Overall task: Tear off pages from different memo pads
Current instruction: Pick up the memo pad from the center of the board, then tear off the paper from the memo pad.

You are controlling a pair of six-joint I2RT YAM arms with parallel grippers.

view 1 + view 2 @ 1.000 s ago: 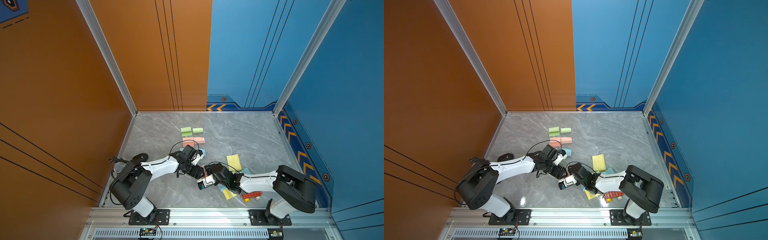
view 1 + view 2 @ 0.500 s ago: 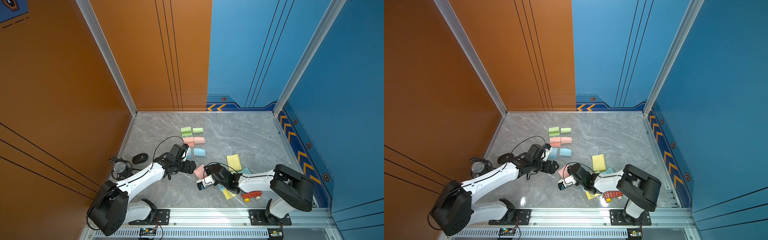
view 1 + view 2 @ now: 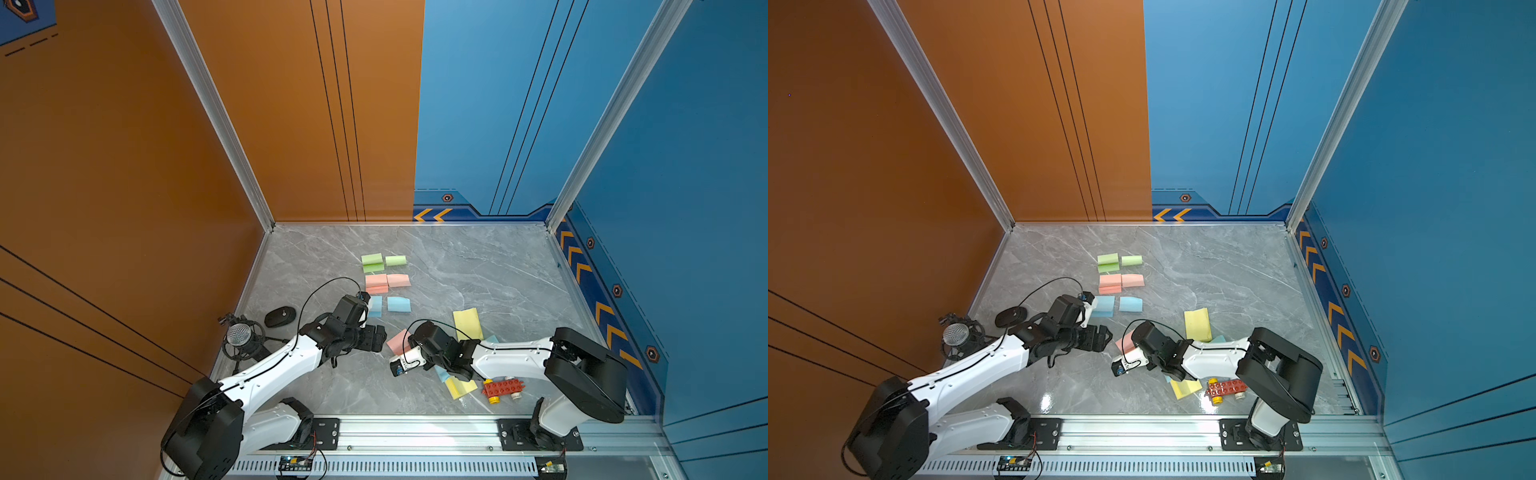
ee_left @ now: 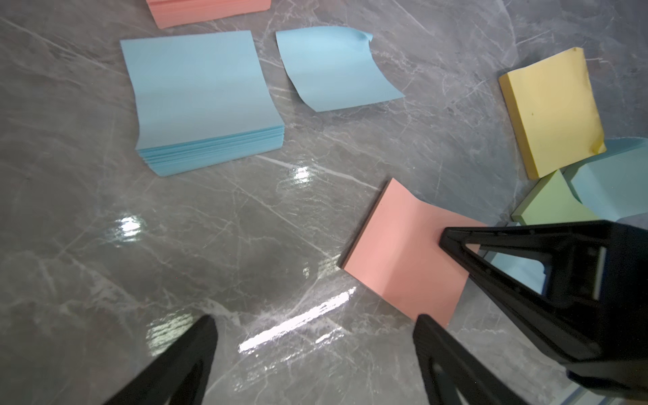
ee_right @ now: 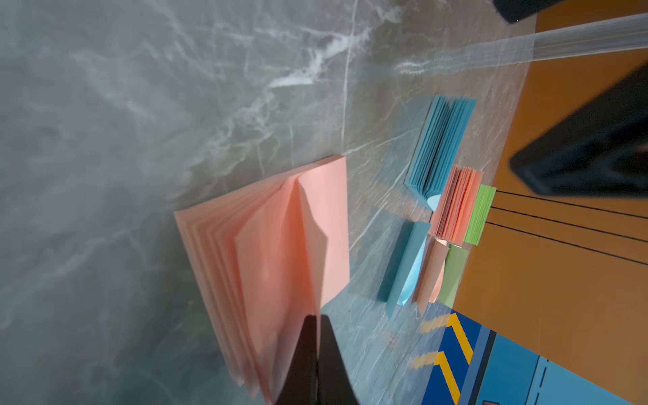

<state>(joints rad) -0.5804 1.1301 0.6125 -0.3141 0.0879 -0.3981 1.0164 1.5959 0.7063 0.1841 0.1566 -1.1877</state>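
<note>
A pink memo pad (image 5: pixel 224 245) lies near the table's front middle (image 3: pixel 395 340) (image 3: pixel 1122 343), its sheets fanned up. My right gripper (image 5: pixel 318 321) is shut on the edge of its top pink page (image 5: pixel 280 245), which is lifted and creased. In both top views the right gripper (image 3: pixel 409 347) (image 3: pixel 1136 348) reaches in from the right. My left gripper (image 4: pixel 315 326) (image 3: pixel 379 338) is open just left of this pad (image 4: pixel 403 252), with nothing between its fingers. Behind lie a blue pad (image 4: pixel 203 98) and a loose blue page (image 4: pixel 333 70).
Green (image 3: pixel 372 262) and pink (image 3: pixel 376 282) pads with loose pages beside them lie further back. Yellow pads (image 3: pixel 467 324) (image 3: pixel 461 386) and a red brick car (image 3: pixel 503 388) sit near the right arm. A microphone (image 3: pixel 239 334) and black mouse (image 3: pixel 280 316) stand at the left.
The left gripper has let go, opened and pulled back left off the front pink pad. The right gripper has closed on the pad's top page.
</note>
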